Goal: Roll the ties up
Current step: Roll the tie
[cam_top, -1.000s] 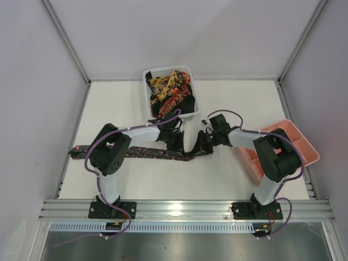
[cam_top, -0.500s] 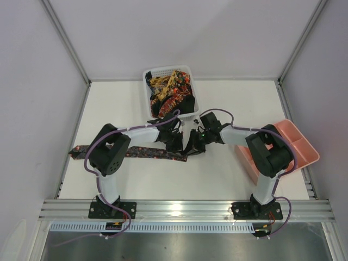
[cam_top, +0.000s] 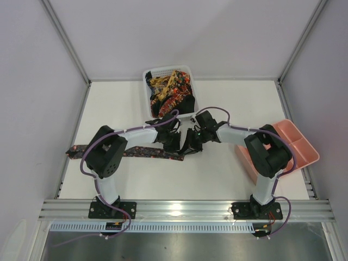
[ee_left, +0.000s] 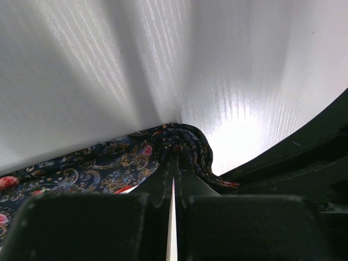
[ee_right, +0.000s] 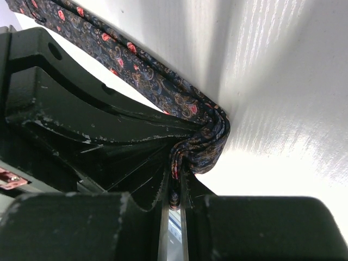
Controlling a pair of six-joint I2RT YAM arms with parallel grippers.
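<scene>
A dark tie (cam_top: pixel 136 151) with red and gold paisley lies flat across the table from the left edge to the middle. Its right end is folded into a small roll (ee_left: pixel 185 142), where both grippers meet. My left gripper (cam_top: pixel 178 145) is shut, its tips (ee_left: pixel 175 155) pinching the roll's edge. From the other side my right gripper (cam_top: pixel 191 144) is shut on the rolled layers (ee_right: pixel 204 144), with fabric showing between its fingers (ee_right: pixel 175 173). More ties (cam_top: pixel 171 92) are heaped in the white basket (cam_top: pixel 148 75).
The white mesh basket stands at the back centre, just behind the two grippers. A pink compartment tray (cam_top: pixel 304 142) sits at the right edge beside the right arm's elbow. Grey walls enclose the table on three sides.
The right gripper has moved left with the tie's end, closing up against the left gripper. The roll sits further left and the tie's flat part has slid slightly left.
</scene>
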